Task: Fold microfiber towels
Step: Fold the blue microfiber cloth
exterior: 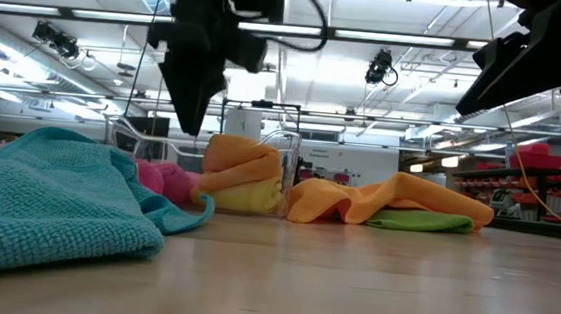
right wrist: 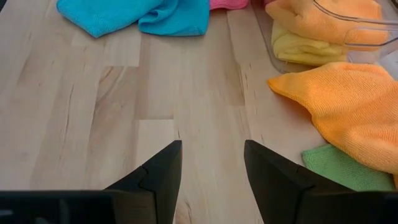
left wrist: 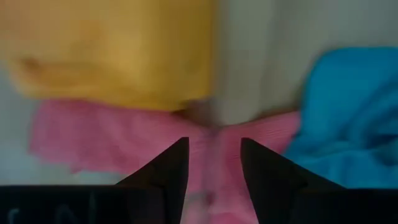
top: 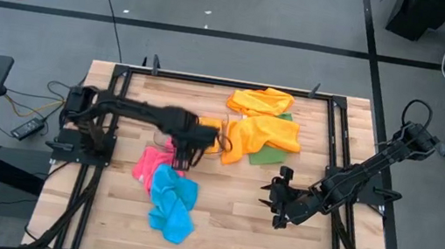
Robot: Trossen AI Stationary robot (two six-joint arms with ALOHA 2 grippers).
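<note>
Towels outside the bin all unfolded: pink towel point(top: 149, 163) and blue towel point(top: 172, 201) crumpled mid-table, orange towels point(top: 264, 131) and green towel point(top: 269, 154) heaped behind; left gripper point(left wrist: 213, 163) over pink, part-open, nothing held; right gripper point(right wrist: 211, 171) part-open, empty, waiting near green

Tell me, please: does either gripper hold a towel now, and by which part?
Right gripper: open, holds nothing. Left gripper stands over the pink towel; it holds nothing.

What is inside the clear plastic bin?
The clear bin holds an orange towel on top of a yellow towel. Anything beneath or behind them is covered.
</note>
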